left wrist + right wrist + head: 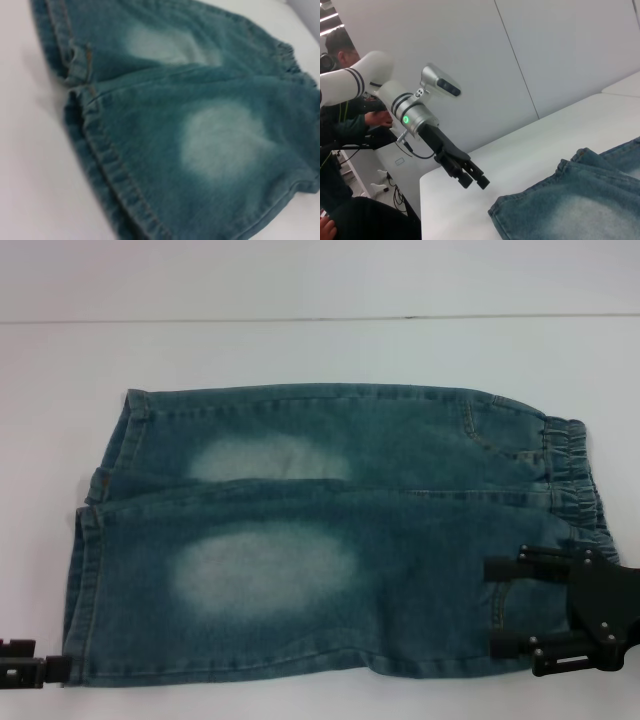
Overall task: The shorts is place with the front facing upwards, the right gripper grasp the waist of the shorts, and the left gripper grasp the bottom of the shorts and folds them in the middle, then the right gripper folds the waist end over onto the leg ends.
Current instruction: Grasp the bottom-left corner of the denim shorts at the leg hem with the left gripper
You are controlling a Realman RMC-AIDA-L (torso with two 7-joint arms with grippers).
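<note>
The shorts (330, 540) lie flat on the white table (300, 350), front up, blue-green denim with two pale patches. The puckered waist (580, 480) is at the right; the bottom of the shorts, its two straight hems (90, 540), is at the left. My right gripper (495, 608) hovers open over the near corner by the waist, fingers pointing left, nothing between them. My left gripper (40, 665) sits just off the near hem corner, apart from the cloth; the right wrist view shows this left gripper (474, 180) above the table edge, fingers wide open. The left wrist view shows the hems (95, 150) close up.
The white tabletop (530, 160) reaches past the shorts on every side. A light wall (545, 50) stands behind it. A person (345, 125) is beyond the table's left end, behind the left arm.
</note>
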